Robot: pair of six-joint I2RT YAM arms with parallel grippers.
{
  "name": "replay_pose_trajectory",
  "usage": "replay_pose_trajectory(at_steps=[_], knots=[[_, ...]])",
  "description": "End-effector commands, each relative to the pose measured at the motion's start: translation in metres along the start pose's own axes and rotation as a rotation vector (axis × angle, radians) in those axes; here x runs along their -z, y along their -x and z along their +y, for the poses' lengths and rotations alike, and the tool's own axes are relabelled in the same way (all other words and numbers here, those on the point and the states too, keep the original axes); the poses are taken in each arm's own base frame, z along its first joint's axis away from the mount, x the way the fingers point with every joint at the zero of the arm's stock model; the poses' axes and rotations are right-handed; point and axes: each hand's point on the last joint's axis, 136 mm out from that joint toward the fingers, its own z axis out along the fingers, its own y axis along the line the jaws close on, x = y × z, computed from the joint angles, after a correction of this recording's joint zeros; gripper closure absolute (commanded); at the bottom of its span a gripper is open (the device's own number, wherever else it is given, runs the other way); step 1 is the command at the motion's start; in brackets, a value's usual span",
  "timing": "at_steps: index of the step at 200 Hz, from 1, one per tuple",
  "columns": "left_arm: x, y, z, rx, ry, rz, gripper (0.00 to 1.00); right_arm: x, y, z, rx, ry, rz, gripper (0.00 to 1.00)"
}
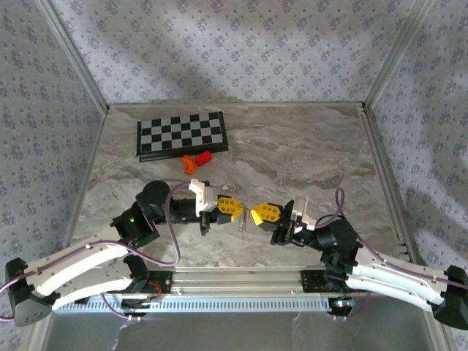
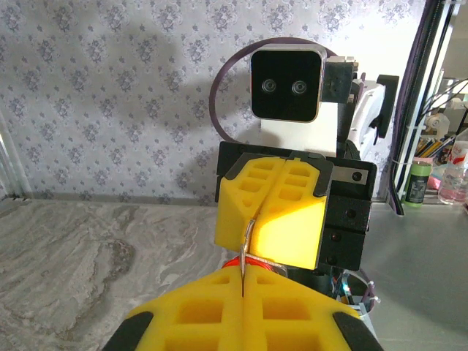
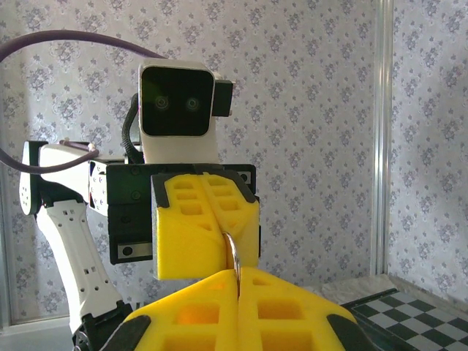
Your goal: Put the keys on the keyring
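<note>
left gripper [image 1: 235, 207], right gripper [image 1: 254, 214] pinch keyring [image 2: 247, 238] — key [image 1: 240, 218] hangs (long axis vertical)

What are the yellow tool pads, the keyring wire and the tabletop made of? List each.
Pads: matte yellow plastic, probably printed, with moulded square pockets.
Keyring wire: thin bright metal, glinting silver.
Tabletop: marble-look surface, grey veining; stone or laminate unclear.
</note>
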Motion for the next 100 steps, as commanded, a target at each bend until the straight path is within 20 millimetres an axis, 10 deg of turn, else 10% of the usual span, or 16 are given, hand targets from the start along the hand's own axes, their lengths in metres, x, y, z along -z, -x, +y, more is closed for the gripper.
replay_pose_trajectory(at_steps=[1, 100], knots=[[-0.0007, 0.0115, -0.0105, -0.018, -0.051, -0.049, 1.00, 0.0017, 0.0124, -0.0020, 0.020, -0.013, -0.047, 1.00], [-0.0020, 0.0118, -0.0088, -0.015, -0.043, -0.045, 1.00, 0.0010, 0.0124, 0.0012, 0.018, 0.004, -0.047, 1.00]])
